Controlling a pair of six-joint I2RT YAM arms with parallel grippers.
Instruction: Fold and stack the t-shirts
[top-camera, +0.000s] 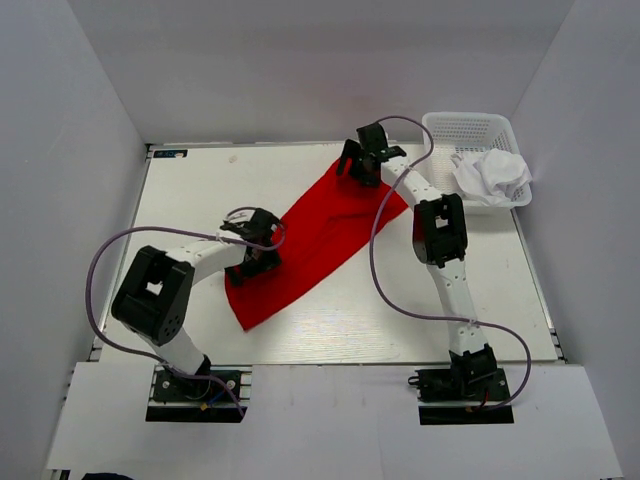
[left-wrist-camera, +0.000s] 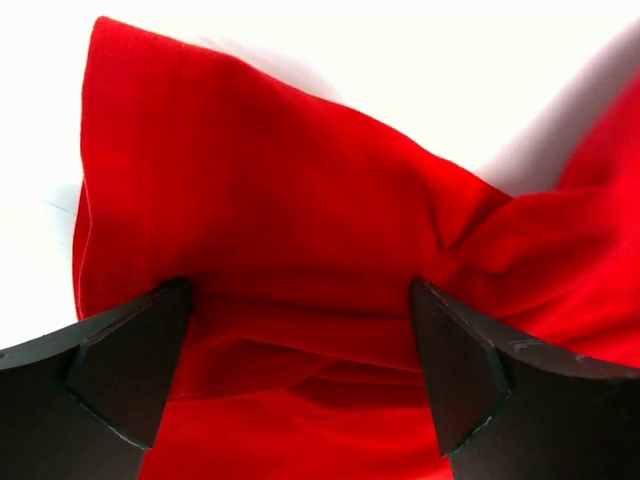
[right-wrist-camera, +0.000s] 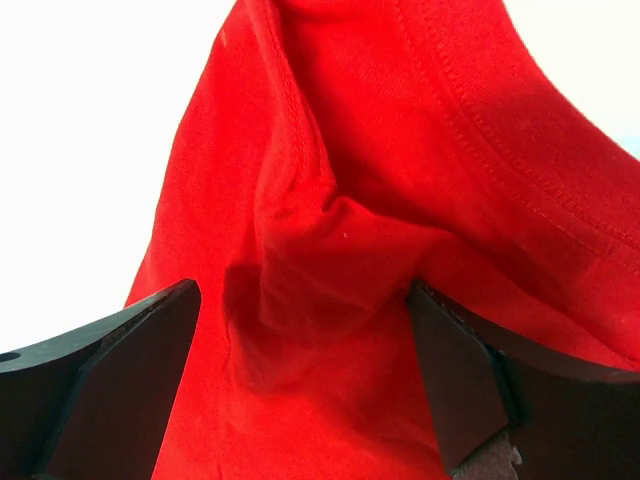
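Red t-shirt (top-camera: 320, 235) mid-fold, diagonal strip toward far-right table (top-camera: 200, 190) corner, left gripper (left-wrist-camera: 300, 300) and right gripper (right-wrist-camera: 300, 295) spread over its ends; next likely pinching both ends, folding across.

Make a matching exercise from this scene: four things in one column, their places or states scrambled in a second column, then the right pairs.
Column one:
1. red t-shirt
2. white t-shirt
3. left gripper
4. right gripper

Column two:
A. crumpled in the mesh basket
B. open over the red t-shirt's near-left end
C. laid diagonally across the table
D. open over the red t-shirt's far end, towards the mesh basket

Pairs: 1-C; 2-A; 3-B; 4-D
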